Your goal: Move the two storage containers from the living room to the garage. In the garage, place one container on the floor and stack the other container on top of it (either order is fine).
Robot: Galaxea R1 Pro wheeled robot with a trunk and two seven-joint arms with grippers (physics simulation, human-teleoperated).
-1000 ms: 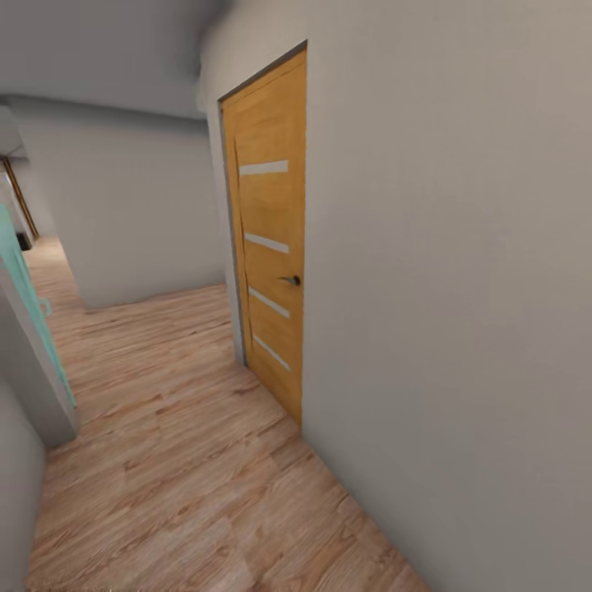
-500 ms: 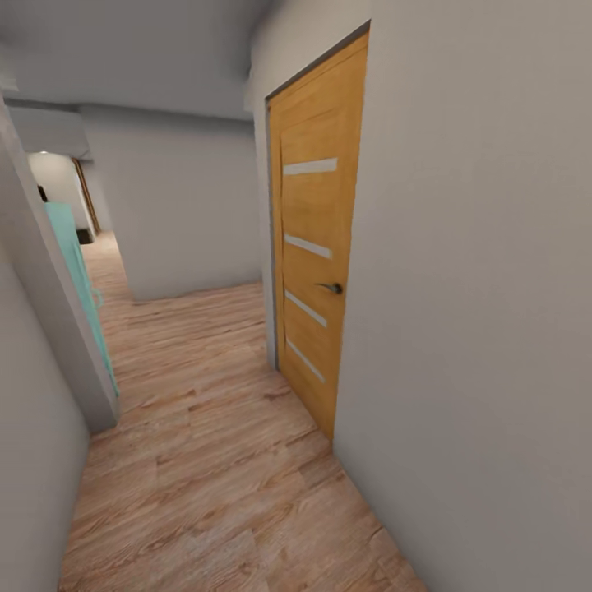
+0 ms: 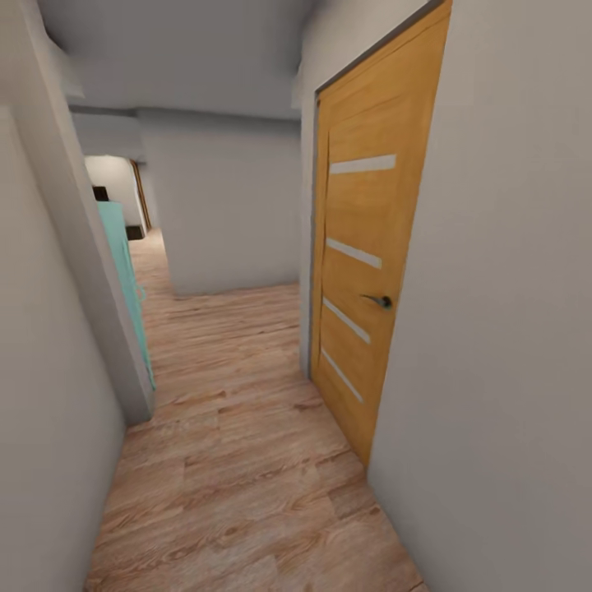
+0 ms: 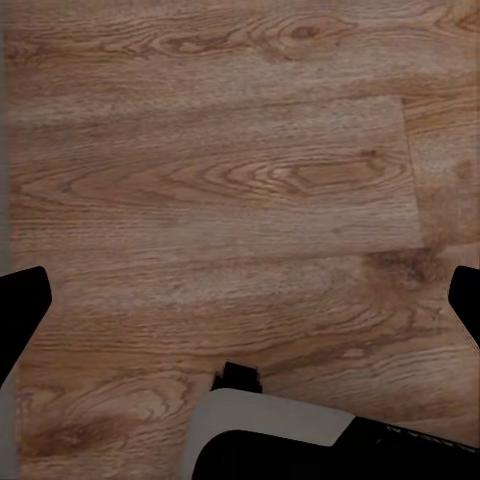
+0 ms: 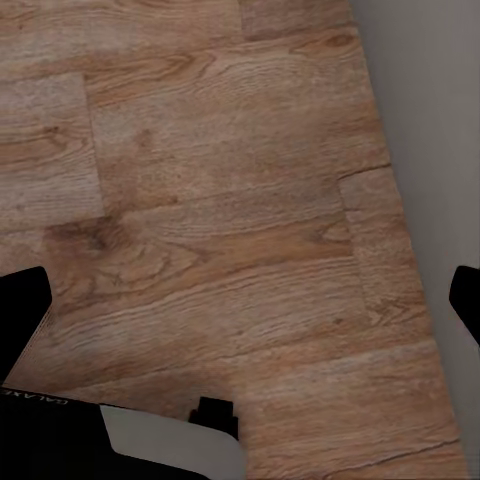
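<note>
No container is in view, so I cannot tell where either one is. The head view looks down a narrow hallway with a light wood plank floor [image 3: 238,460]. On the right a honey-coloured door [image 3: 366,271] with pale horizontal strips and a dark handle [image 3: 380,302] stands shut in a grey wall [image 3: 510,329]. On the left another grey wall [image 3: 49,370] ends at a corner, and just behind it shows a teal panel [image 3: 125,271]. Farther on, the passage bends left around a grey wall block [image 3: 230,205].

The left gripper [image 4: 240,305] hangs over bare planks, jaws spread wide, nothing between its dark fingertips [image 4: 20,305]. The right gripper [image 5: 240,305] is likewise spread and empty, above planks beside the wall's foot [image 5: 430,130].
</note>
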